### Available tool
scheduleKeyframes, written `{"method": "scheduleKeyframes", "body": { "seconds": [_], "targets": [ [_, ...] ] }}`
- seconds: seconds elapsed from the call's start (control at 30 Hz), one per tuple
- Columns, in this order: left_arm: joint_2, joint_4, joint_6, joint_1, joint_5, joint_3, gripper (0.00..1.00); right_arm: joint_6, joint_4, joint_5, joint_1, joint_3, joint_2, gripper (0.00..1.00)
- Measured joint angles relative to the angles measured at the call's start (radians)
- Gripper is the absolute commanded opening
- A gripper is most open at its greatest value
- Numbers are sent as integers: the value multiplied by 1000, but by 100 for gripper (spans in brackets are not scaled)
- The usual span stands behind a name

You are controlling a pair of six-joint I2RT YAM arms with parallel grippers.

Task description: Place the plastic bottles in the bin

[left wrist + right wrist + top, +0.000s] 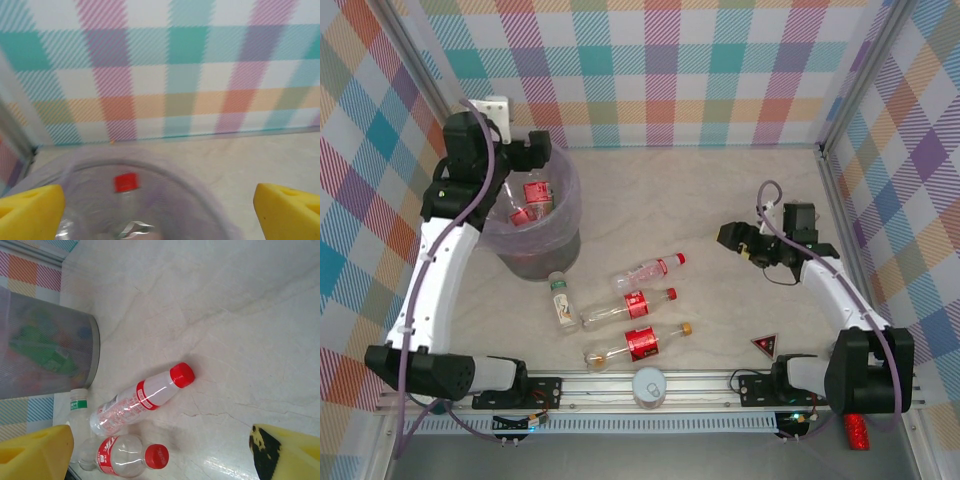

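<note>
At the left, the white left arm (438, 270) is raised from its base and bent over the round translucent pale-purple plastic bin (572, 205), which stands on the pale marbled bench (720, 190) near the back left corner. The left hand (542, 152) is held above the bin's far rim, its yellow fingers (31, 210) spread wide with nothing between them. Clear red-labelled plastic bottles (532, 200) are seen lying inside the bin. Just right of the bin, four more lie on the bench: a white-capped bottle with a green band (561, 300), a slim clear red-capped bottle (648, 271), a red-labelled red-capped bottle (632, 307) and a red-labelled bottle with a yellowish cap (640, 345). A round white object (649, 386) is set at the near rail, and a small red triangle (765, 345) lies further right. The white right arm (835, 290) is folded low at the right. The right hand (730, 238) is pointed towards the loose bottles, apart from them, with its fingers spread open and empty.
</note>
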State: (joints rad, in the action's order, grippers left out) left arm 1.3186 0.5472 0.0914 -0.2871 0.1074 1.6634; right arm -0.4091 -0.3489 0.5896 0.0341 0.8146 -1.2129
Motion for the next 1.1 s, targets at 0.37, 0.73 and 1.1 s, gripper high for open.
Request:
{"method": "scheduleKeyframes", "body": {
  "seconds": [0.37,0.73,1.1],
  "targets": [
    [279,166,60,-467,61,153,87,6,-100,47,-113,-28,64,90],
    [557,134,-17,-578,-68,-16,100,-24,-76,144,-192,-212,183,89],
    [788,134,-43,-534,-101,10,98,-24,-10,194,-200,-264,208,88]
  ]
}}
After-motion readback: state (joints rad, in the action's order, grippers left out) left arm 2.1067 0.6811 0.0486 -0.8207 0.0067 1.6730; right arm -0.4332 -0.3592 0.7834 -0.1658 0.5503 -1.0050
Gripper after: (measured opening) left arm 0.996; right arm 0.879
